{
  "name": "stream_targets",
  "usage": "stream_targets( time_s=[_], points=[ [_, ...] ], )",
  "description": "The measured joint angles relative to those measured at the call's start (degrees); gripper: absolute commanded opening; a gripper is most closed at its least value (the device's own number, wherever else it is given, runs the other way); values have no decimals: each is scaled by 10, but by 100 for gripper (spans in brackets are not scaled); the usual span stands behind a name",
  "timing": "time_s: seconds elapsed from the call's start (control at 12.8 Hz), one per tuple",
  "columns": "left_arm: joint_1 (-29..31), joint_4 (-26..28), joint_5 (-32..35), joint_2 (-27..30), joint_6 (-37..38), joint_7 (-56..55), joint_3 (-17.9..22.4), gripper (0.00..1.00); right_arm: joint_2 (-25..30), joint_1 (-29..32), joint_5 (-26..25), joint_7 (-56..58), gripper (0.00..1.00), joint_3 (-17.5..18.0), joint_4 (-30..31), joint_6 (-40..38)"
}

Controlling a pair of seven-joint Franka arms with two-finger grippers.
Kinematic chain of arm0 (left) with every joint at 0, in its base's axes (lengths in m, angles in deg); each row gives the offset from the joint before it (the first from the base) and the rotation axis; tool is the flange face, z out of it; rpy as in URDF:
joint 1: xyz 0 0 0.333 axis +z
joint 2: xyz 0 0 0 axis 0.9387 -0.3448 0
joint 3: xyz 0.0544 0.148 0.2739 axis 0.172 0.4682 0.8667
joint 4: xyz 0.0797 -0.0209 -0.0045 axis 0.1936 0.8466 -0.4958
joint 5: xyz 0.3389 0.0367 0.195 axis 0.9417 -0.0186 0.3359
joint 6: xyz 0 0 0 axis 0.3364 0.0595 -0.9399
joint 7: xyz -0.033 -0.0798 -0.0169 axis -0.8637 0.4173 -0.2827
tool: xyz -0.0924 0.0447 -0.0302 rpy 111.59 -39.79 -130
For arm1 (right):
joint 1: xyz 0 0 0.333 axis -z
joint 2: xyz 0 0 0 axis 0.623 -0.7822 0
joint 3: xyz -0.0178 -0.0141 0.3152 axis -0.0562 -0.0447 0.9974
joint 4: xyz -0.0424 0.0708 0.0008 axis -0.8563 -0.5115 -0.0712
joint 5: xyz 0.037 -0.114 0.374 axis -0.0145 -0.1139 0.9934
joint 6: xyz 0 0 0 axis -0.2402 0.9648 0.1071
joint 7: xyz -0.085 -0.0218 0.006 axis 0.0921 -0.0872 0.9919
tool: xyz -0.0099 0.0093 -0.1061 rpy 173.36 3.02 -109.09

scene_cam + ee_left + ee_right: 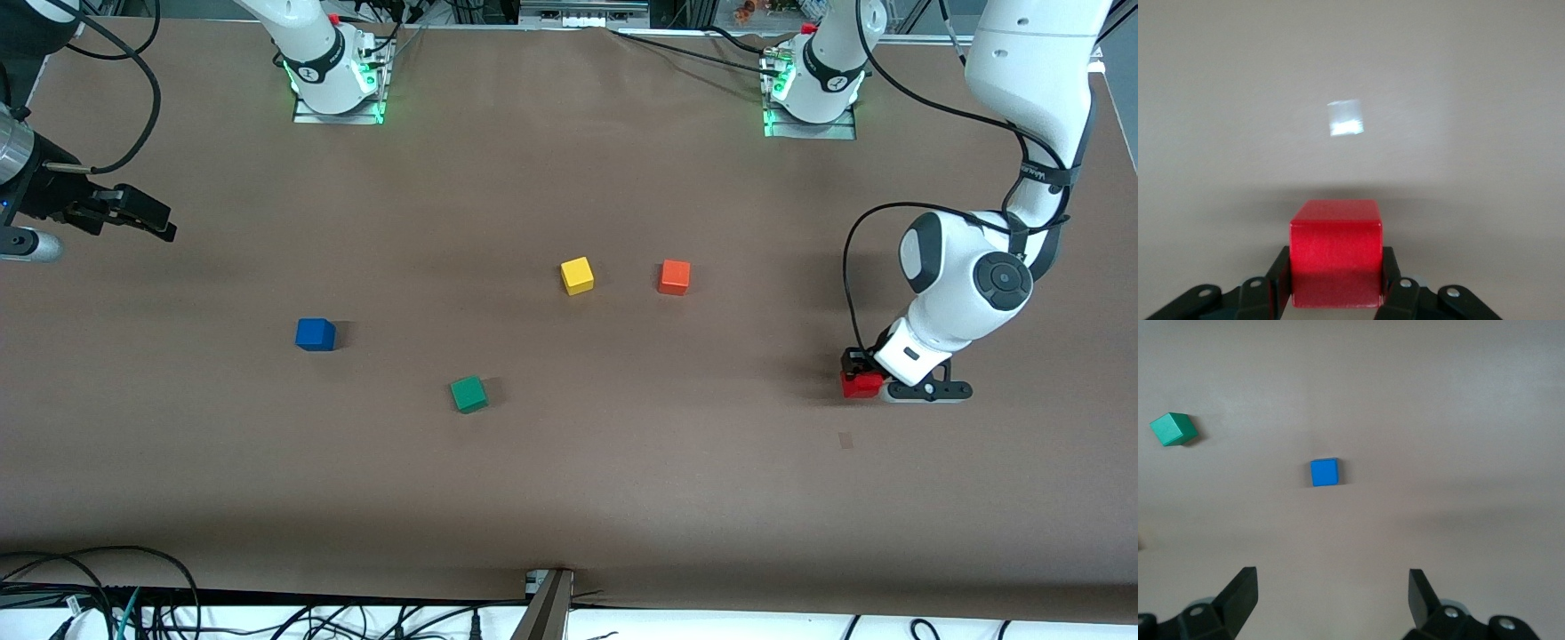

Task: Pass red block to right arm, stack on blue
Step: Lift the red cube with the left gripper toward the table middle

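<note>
The red block (862, 385) is held low over the brown table toward the left arm's end. My left gripper (858, 372) is shut on it. In the left wrist view the black fingers (1279, 270) press against both side faces of the red block (1335, 257). The blue block (315, 334) lies on the table toward the right arm's end. My right gripper (142, 216) hangs open and empty over that end's table edge, waiting. In the right wrist view the blue block (1324, 472) shows well ahead of the right gripper (1331, 587).
A green cube (468, 394) (1173, 429) lies nearer the front camera than the blue block. A yellow cube (577, 275) and an orange cube (674, 276) sit side by side mid-table. A small pale patch (845, 439) marks the table by the red block.
</note>
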Motion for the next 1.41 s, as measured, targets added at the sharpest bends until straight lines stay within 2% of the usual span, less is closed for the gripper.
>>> stream_targets(
  time_s=[0.39, 0.86, 1.1, 1.41],
  points=[
    [-3, -92, 0, 24, 120, 27, -80, 0, 0, 0, 0, 0, 100, 0, 0, 1],
    [-7, -149, 0, 23, 130, 84, -185, 0, 0, 0, 0, 0, 100, 0, 0, 1],
    [-6, -169, -10, 23, 130, 147, -208, 0, 0, 0, 0, 0, 100, 0, 0, 1],
    [-6, -194, -83, 15, 120, 289, -215, 0, 0, 0, 0, 0, 100, 0, 0, 1]
  ],
)
